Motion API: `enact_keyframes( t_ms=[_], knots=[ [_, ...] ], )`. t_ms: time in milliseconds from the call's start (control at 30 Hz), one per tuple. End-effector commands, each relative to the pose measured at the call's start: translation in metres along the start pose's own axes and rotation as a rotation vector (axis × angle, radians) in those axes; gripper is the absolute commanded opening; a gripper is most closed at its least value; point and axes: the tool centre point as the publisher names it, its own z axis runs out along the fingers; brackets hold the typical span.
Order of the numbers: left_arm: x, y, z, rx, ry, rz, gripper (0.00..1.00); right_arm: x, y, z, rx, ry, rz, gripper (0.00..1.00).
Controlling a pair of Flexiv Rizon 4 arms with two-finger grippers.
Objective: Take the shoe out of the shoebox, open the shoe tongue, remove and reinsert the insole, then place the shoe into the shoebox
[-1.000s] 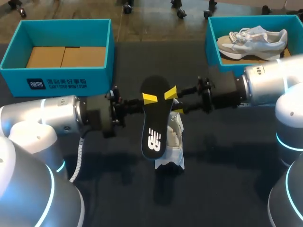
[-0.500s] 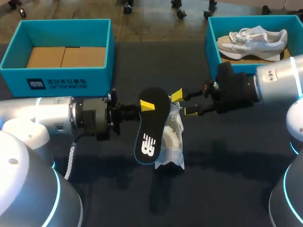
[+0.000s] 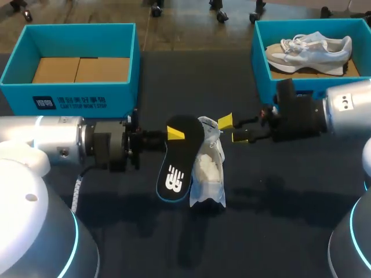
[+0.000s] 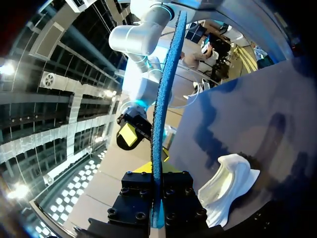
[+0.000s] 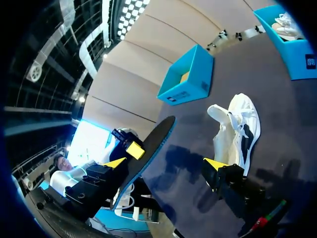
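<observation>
Sitting far left: open teal cardboard shoebox, brown card floor showing. Left gripper is clamped on one end of the black foam insole with white logo; the insole's other end is held high above the dark table, just beside the white mesh shoe resting on the table. Right gripper: fingers apart, gripping nothing, just right of the shoe. Second teal shoebox at far right holds another white sneaker.

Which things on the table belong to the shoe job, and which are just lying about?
In the job: insole, clamped in left tool; white shoe on the table; right tool, open beside it; empty shoebox, probably its box.
Lying about: other shoebox, second shoe inside.
</observation>
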Motion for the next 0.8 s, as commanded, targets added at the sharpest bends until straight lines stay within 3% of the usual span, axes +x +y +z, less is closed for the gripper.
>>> enact_keyframes(
  t_ms=[33, 633, 800],
  knots=[
    [-0.0002, -0.0003, -0.0001, -0.001, 0.002, 0.001, 0.0, 0.0005, -0.0005, 0.0013, -0.001, -0.002, 0.001, 1.0],
    [0.0002, -0.0026, -0.0001, -0.01, 0.02, -0.035, 0.0, 0.0005, -0.0005, 0.0013, -0.001, -0.002, 0.001, 1.0],
    [0.0071, -0.0076, -0.0054, -0.015, 0.039, -0.131, 0.0, -0.0086, -0.0044, -0.0004, -0.001, -0.031, -0.268, 1.0]
  ],
)
